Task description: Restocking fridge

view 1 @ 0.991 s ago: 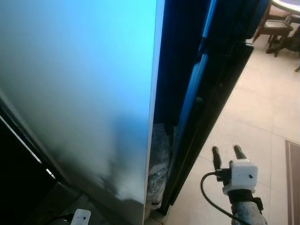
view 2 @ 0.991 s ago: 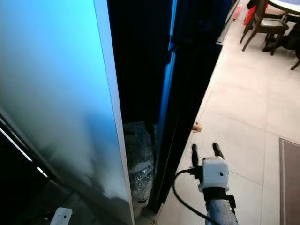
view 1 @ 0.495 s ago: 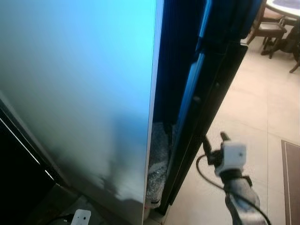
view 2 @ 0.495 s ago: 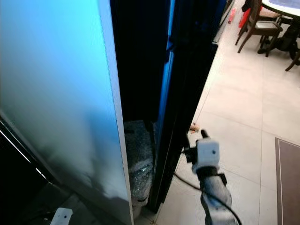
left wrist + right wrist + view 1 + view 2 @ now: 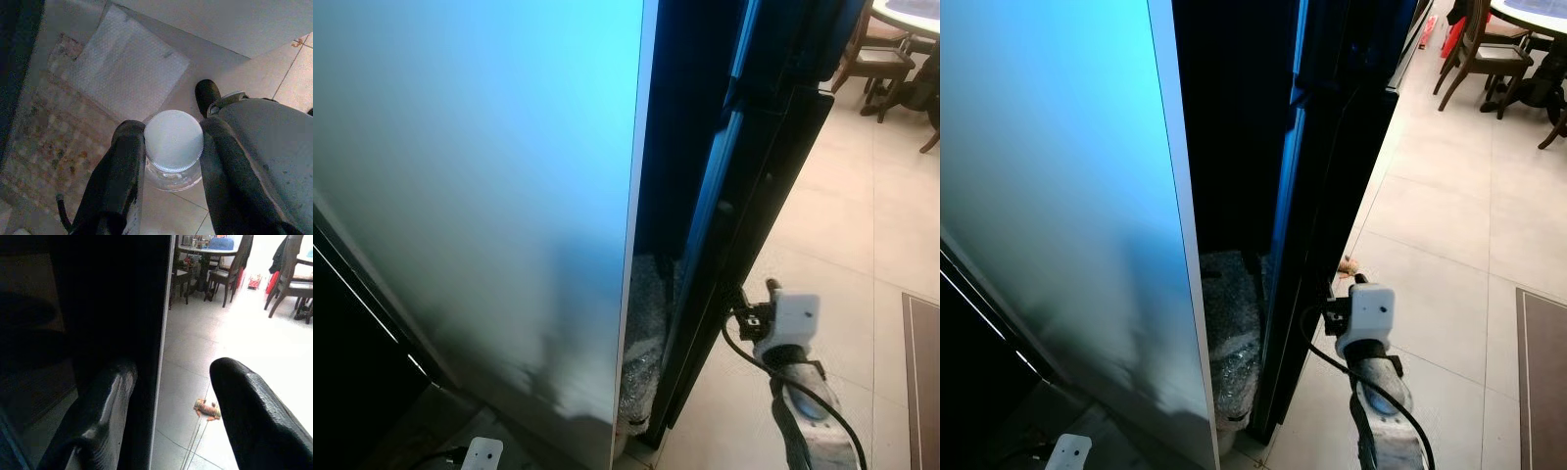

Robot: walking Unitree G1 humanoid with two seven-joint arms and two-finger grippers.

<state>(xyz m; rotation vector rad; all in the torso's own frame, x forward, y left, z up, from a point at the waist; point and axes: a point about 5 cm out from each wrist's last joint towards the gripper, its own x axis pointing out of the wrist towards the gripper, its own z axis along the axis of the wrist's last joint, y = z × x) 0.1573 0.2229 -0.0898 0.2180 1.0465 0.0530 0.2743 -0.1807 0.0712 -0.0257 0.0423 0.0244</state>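
Note:
The tall black fridge door [image 5: 759, 186] stands edge-on beside a wide pale blue panel [image 5: 480, 196], with a dark gap between them. My right gripper [image 5: 753, 291] is open at the door's lower edge. In the right wrist view the door edge [image 5: 161, 357] runs between its two fingers [image 5: 105, 401]. My left gripper [image 5: 172, 128] hangs low over the floor, shut on a clear bottle [image 5: 174, 147] with a white ribbed cap. The left wrist's white housing [image 5: 481, 454] shows at the bottom of the left eye view.
A bundle of bubble wrap [image 5: 642, 343] sits low in the gap. Pale tiles [image 5: 1449, 245] stretch to the right, with a small orange-brown object [image 5: 1349, 264] lying near the door. A dark rug [image 5: 926, 382] and dining chairs [image 5: 1474, 44] lie further right. A white padded sheet [image 5: 124, 63] lies below the left gripper.
My right gripper has swung left from over the tiles to the black door's edge, and its fingers now straddle that edge. The left arm has not moved.

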